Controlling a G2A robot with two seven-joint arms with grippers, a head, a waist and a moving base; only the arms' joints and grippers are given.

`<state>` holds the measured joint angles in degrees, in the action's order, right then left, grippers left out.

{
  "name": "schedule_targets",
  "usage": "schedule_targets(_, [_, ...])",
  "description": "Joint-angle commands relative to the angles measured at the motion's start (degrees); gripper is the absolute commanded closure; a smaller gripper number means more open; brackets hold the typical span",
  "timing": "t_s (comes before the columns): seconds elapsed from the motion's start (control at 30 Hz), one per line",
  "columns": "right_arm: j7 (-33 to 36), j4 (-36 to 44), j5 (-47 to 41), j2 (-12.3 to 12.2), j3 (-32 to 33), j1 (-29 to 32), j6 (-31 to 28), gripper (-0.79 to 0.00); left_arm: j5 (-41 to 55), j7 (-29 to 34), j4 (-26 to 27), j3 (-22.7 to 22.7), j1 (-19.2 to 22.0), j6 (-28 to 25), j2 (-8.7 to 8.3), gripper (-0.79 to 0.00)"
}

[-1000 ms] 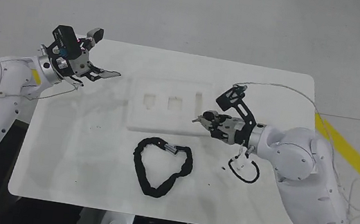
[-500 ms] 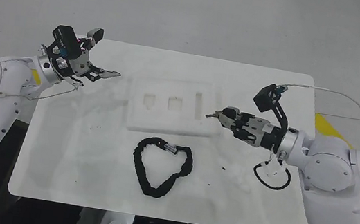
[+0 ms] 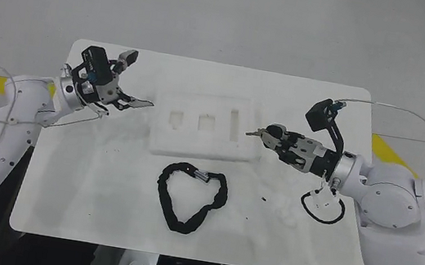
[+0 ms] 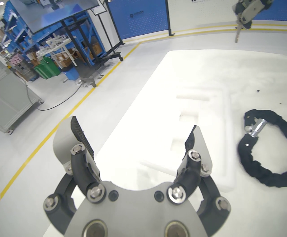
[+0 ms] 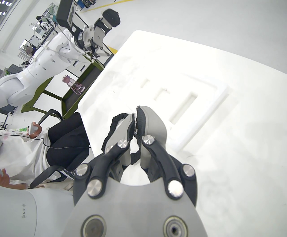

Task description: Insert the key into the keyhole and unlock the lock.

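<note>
Aloft, key between right fingers (chain lock flat on table)

Pale grey floor crossed by a yellow line — blue shelving and partition panels beyond.

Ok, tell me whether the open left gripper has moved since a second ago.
Yes. In the top view, the left gripper has shifted toward the white foam tray with cut-outs, away from the white table's far corner.
</note>
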<state>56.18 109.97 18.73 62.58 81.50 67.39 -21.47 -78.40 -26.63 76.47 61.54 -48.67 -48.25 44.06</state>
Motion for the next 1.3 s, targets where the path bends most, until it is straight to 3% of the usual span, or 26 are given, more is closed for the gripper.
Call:
schedule_targets(0.0, [0.0,0.0,0.0,0.0,0.0,0.0,0.0,0.000,-1.6,0.5,2.1,-0.8,-0.7,-2.6,-0.02,-0.785])
schedule_targets(0.3, [0.0,0.0,0.0,0.0,0.0,0.0,0.0,0.000,-5.5,1.9,8.4,-5.9,-1.6,-9.7,0.96,-0.785])
schedule_targets(0.57, [0.0,0.0,0.0,0.0,0.0,0.0,0.0,0.000,-9.9,0.4,9.7,-14.7,1.4,-9.7,1.97,-0.785])
schedule_targets(0.77, [0.0,0.0,0.0,0.0,0.0,0.0,0.0,0.000,-11.7,-3.1,9.4,-20.9,3.9,-9.7,1.36,-0.785])
schedule_targets(1.27, [0.0,0.0,0.0,0.0,0.0,0.0,0.0,0.000,-11.6,-1.9,9.5,-20.9,3.6,-8.8,1.31,-0.785])
